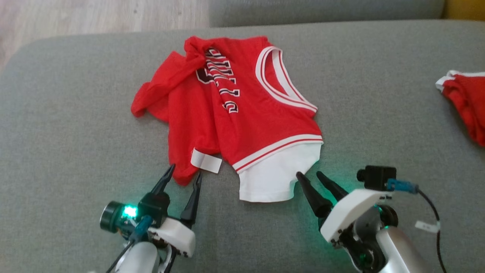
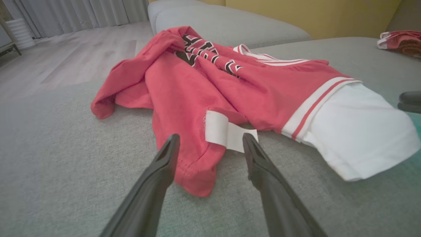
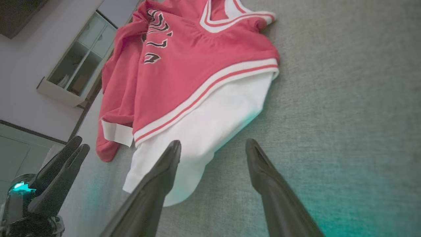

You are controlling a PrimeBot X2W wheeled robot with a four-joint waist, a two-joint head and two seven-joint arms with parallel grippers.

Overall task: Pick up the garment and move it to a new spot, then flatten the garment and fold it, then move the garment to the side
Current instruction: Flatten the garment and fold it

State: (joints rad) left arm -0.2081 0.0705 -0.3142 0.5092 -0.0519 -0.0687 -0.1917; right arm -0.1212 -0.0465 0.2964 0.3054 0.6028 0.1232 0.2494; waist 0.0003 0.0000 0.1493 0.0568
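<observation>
Left gripper (image 1: 185, 170), right gripper (image 1: 308, 173): fingers spread, empty, at garment (image 1: 242, 113) near edge
Bare cushion (image 1: 75, 132) left and near; red cloth (image 1: 468, 102) at right edge

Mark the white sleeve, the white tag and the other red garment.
white sleeve (image 1: 273, 176), head view, middle of its cloth
white tag (image 2: 223, 131), left wrist view, its centre
other red garment (image 1: 468, 99), head view, red body

Off-task stuff: grey sofa (image 1: 75, 113), wood floor (image 1: 57, 19).
1 red-and-white cloth (image 1: 466, 98) at the sofa's far right; curtains (image 2: 82, 13) beyond.
</observation>
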